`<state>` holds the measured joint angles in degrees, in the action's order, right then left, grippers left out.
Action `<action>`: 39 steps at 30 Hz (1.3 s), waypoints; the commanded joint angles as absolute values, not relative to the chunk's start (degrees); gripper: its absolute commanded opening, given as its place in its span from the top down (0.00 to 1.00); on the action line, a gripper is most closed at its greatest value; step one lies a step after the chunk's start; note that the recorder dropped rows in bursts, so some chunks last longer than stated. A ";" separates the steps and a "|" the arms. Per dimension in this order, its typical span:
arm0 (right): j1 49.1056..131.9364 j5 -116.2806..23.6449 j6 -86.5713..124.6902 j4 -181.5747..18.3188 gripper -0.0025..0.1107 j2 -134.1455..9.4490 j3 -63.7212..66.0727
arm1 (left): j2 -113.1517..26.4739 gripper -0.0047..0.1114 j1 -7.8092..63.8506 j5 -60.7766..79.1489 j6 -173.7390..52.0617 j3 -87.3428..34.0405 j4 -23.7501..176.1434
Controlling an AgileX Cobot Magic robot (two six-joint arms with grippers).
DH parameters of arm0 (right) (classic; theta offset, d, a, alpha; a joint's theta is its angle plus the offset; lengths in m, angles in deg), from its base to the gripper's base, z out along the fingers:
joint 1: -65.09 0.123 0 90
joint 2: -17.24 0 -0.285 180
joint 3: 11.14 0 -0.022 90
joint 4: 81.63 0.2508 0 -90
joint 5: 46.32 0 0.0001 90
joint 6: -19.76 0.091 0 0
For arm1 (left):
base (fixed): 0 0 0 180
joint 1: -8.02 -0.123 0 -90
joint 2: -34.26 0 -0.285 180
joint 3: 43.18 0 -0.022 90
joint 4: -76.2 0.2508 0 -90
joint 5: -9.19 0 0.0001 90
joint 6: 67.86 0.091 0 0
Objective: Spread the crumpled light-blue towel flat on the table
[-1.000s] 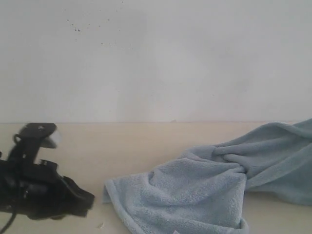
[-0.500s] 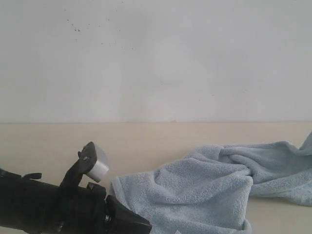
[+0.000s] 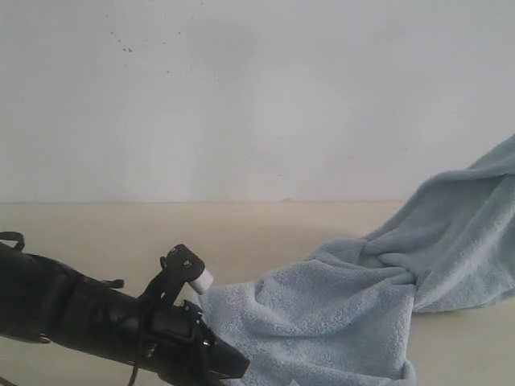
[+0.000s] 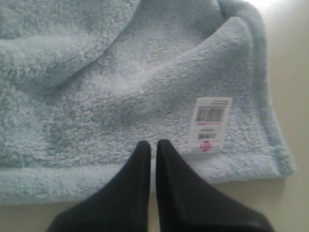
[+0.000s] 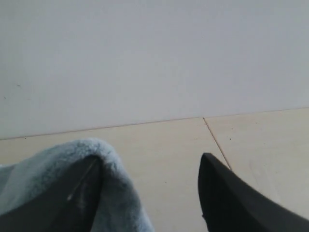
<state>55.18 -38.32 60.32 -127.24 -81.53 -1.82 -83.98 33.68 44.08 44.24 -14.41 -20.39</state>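
The light-blue fluffy towel [image 3: 322, 322] lies crumpled on the pale-beige table [image 3: 105, 229], and its right end is lifted up past the picture's right edge. My left gripper [image 3: 235, 368] is low at the towel's near left corner. In the left wrist view this gripper [image 4: 153, 144] is shut, its tips resting over the hem of the towel [image 4: 120, 72], beside the white label [image 4: 211, 124]. My right gripper [image 5: 149, 157] is open, its fingers wide apart. A fold of the towel [image 5: 111, 193] hangs over one finger. This gripper is out of the exterior view.
A white speckled wall [image 3: 257, 96] stands behind the table. Bare table [image 5: 164, 145] lies under the right gripper, crossed by a thin seam line [image 5: 216, 140]. Bare table [image 4: 289, 72] also borders the towel's labelled corner.
The left arm has swung right and reached the towel's near left corner. The towel's right end dropped lower, then rose high at the right edge.
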 commanded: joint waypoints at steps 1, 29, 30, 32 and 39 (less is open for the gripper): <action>54.85 -35.45 59.64 -127.17 0.42 -81.42 -2.03 | -87.26 0.93 33.89 39.54 39.28 -17.29 -15.82; 64.08 -23.82 53.60 -116.74 0.53 -84.54 -0.36 | -92.97 0.93 35.60 36.91 35.04 -21.32 -3.25; 64.08 -22.05 53.60 -116.74 0.60 -85.05 -0.36 | -92.87 0.93 35.60 36.04 32.51 -21.32 -2.07; 63.96 -18.38 53.60 -116.85 0.76 -86.37 -0.36 | -92.87 0.93 35.60 33.95 28.63 -21.32 1.25; 62.74 -17.28 50.13 -116.27 0.95 -92.20 -0.36 | -91.51 0.93 32.76 28.47 12.58 -21.32 17.33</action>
